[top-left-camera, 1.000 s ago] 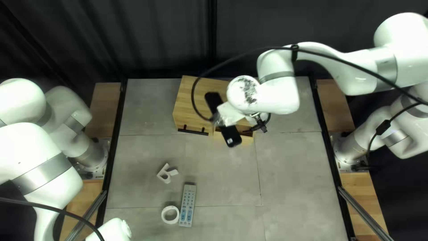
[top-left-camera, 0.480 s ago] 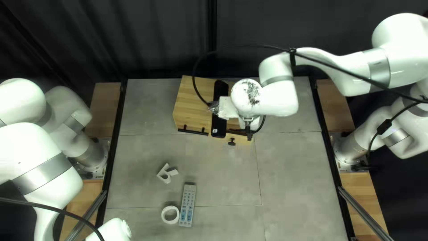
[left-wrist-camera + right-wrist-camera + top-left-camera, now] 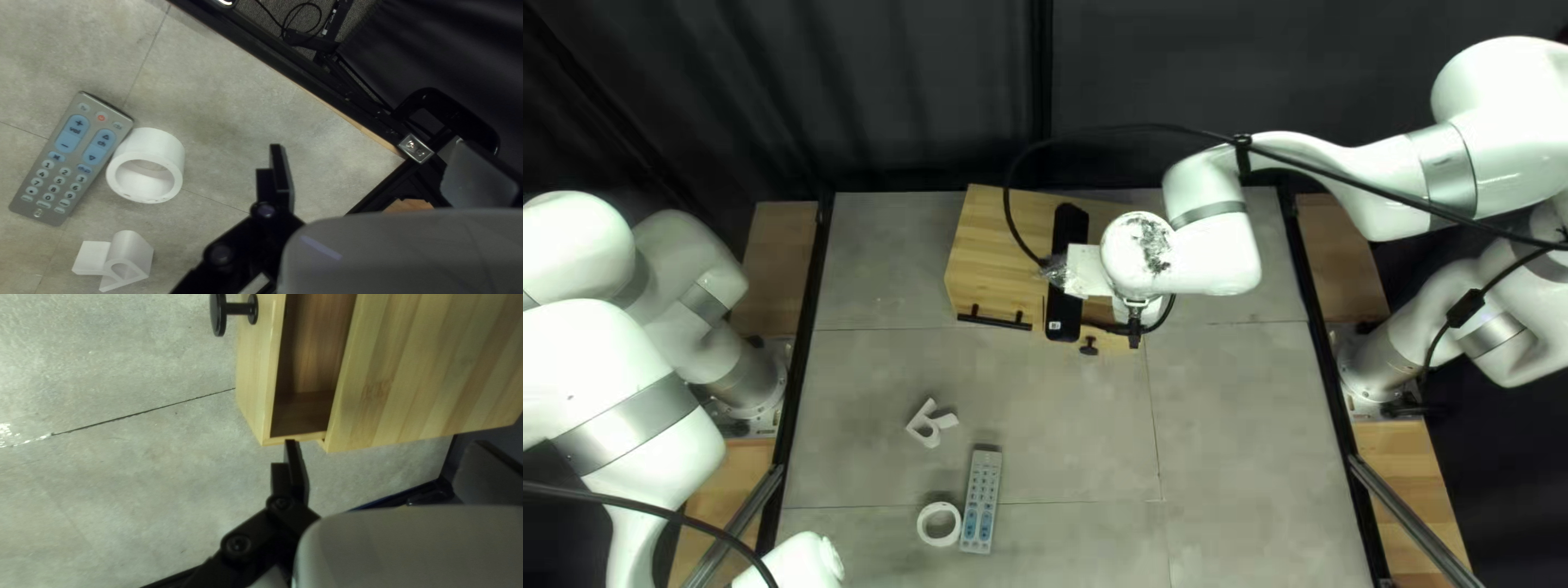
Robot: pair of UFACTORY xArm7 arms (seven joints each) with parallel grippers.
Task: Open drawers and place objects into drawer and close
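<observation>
My left gripper, fingers apart and empty, is the nearer hand to the loose items. White cut-out piece lies table-side of the cabinet; white ring just beside the remote, whose long axis points roughly cabinetward. Drawer stands open near my right gripper, fingers also apart.

The top left view is looking down aslant from above the surface's near edge, facing the curtain; the left wrist view is peering closely down at the remote and ring, the right at the drawer; the top left view is sharing all three.
</observation>
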